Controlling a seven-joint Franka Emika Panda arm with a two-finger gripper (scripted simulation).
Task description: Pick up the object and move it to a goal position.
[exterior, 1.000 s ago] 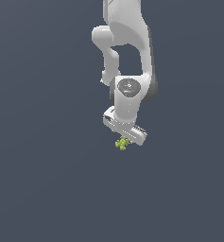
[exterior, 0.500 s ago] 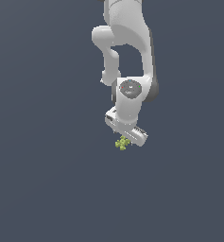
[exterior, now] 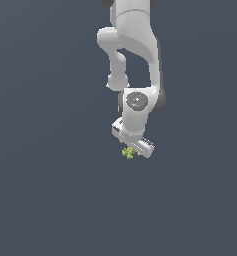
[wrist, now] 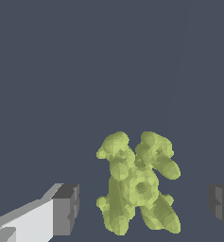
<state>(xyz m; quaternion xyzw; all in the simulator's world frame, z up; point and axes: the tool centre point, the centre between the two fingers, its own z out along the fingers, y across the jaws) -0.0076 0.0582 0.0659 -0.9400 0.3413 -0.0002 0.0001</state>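
Colour: yellow-green, a little olive in the shaded parts, was the object [wrist: 138,189].
Shape: it was a knobbly cluster of many small rounded lumps, with longer lobes that stuck out on several sides.
Size: in the exterior view the object [exterior: 128,152] looked much smaller than my white arm [exterior: 136,60].
Place: it sat between my two fingers, just under my hand, over the plain dark grey ground [exterior: 45,190].
Gripper: my gripper [wrist: 144,205] was spread apart; a gap showed on each side between the cluster and my dark fingertips [wrist: 66,208].
Contact: neither finger touched the object in the wrist view.
Not clear: I could not tell if the object rested on the ground.
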